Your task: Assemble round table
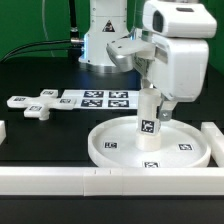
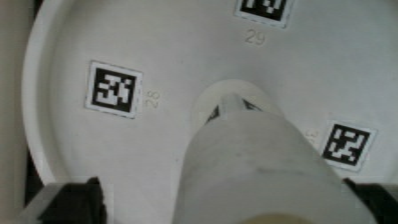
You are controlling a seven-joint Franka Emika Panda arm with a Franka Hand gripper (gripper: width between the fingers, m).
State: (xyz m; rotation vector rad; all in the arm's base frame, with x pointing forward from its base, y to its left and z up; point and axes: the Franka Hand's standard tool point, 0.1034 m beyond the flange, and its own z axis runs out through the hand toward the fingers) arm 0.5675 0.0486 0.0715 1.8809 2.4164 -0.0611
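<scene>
The large round rimmed disc (image 1: 110, 140) lies flat at the front of the table. The short cylindrical leg (image 1: 148, 120) stands upright on its central hub, a tag facing front. My gripper (image 1: 152, 97) reaches down over the leg's top, with a finger on each side. In the wrist view the leg (image 2: 258, 160) runs down to the hub on the disc (image 2: 160, 60). One dark finger (image 2: 64, 205) stands apart from the leg with a gap showing; the other sits at its far side. The small cross-shaped foot (image 1: 35, 108) lies at the exterior view's left.
The marker board (image 1: 95, 98) lies behind the disc. Long white bars run along the front edge (image 1: 100, 180) and at the exterior view's right (image 1: 214, 140). The robot's base (image 1: 105, 40) stands at the back.
</scene>
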